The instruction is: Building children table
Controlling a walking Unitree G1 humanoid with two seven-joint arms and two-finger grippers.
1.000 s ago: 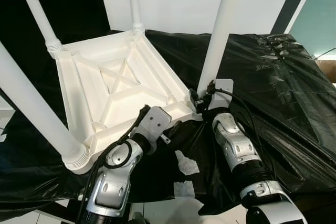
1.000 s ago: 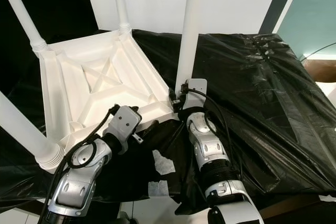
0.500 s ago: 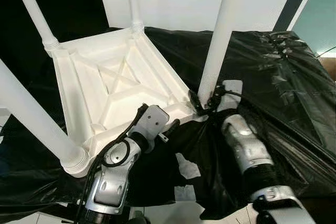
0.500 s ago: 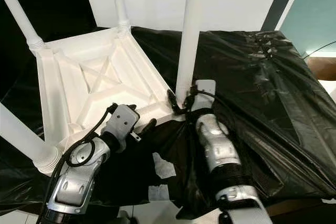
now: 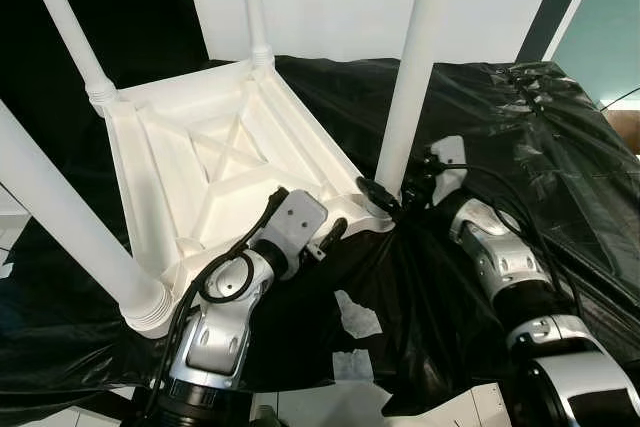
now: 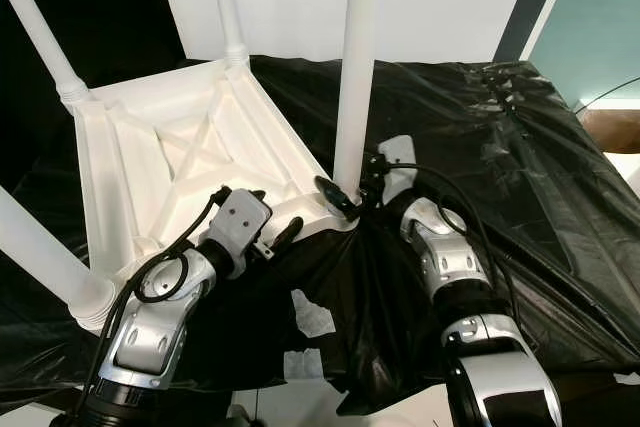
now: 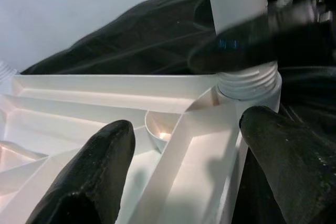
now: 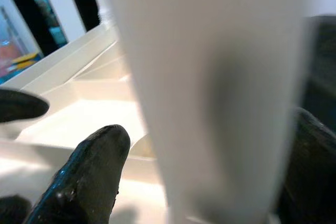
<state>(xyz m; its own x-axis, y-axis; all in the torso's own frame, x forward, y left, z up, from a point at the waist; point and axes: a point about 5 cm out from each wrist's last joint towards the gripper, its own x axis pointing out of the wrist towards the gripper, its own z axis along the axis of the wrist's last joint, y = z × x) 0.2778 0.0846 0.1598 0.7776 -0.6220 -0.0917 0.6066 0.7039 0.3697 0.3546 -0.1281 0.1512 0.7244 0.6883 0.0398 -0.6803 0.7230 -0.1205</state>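
Right wrist view: my right gripper (image 8: 210,177) straddles the white plastic table leg (image 5: 410,77) at the upturned white ribbed tabletop (image 5: 215,162); its arm has swung outward, suggesting screwing in. Left gripper (image 7: 194,169) spreads empty beside that corner.

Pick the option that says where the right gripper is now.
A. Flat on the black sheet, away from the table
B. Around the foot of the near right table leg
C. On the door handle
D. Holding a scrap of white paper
B: the right gripper has its black fingers on either side of the white table leg, low down by its threaded base on the upturned table.
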